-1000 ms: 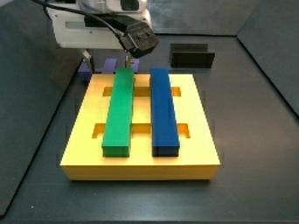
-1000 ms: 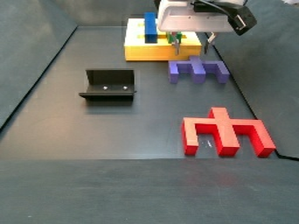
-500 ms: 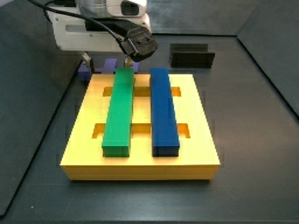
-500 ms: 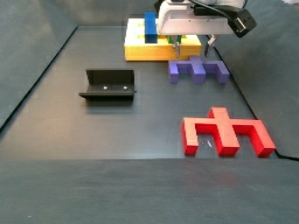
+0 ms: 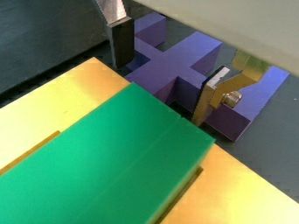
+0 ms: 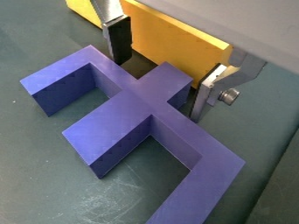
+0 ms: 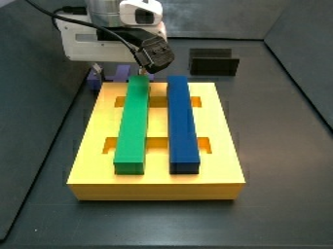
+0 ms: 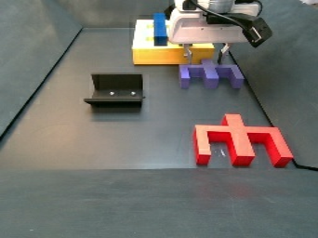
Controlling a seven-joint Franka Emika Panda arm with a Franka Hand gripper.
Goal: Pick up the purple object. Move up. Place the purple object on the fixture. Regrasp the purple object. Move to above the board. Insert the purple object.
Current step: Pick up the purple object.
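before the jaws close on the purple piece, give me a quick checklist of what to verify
1. Gripper over the purple object: ok.
2. Jaws open, one finger on each side of the central stem: ok.
3. Pads touching the stem: no.
4. Purple object lying flat on the floor beside the board: ok.
5. Fixture empty: ok.
6. Red piece apart from the grasp: ok.

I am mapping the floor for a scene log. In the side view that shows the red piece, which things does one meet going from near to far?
Red blocky plastic piece → small black box-like fixture → purple blocky plastic object, with the gripper just above it → thick yellow board.
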